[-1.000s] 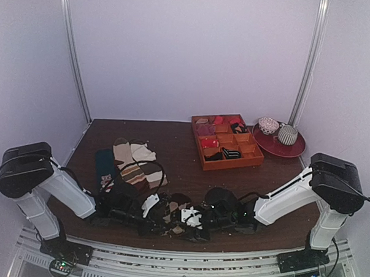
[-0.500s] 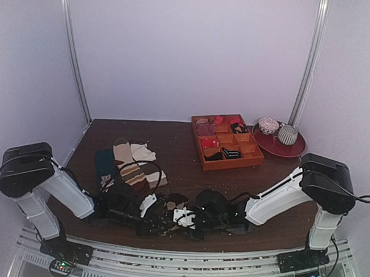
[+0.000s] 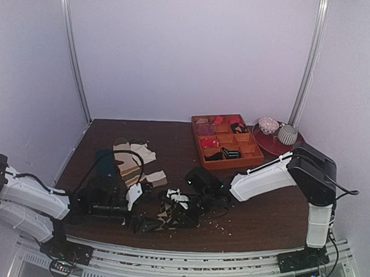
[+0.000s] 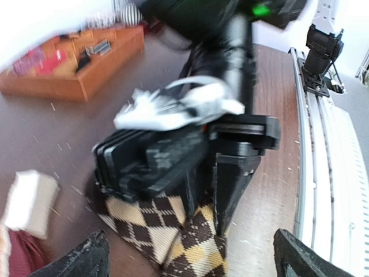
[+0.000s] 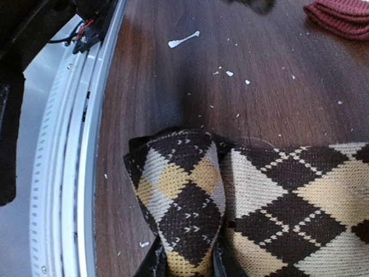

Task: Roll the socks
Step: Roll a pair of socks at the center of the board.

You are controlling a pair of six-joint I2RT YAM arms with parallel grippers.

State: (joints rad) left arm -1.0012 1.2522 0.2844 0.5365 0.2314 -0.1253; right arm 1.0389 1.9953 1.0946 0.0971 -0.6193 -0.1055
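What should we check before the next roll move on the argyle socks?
1. Right gripper clamped on the socks: ok, pinching a fold.
2. Left gripper open, holding nothing: ok.
3. Both socks in the pinch: cannot tell.
4. Roll finished: not ok, a flat argyle length lies unrolled.
5. Striped socks out of the way: ok, they lie apart, farther back.

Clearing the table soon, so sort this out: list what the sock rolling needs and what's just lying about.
In use: argyle socks, right claw pinching them, left claw open.
Lying about: striped socks, teal sock, orange tray, red plate.
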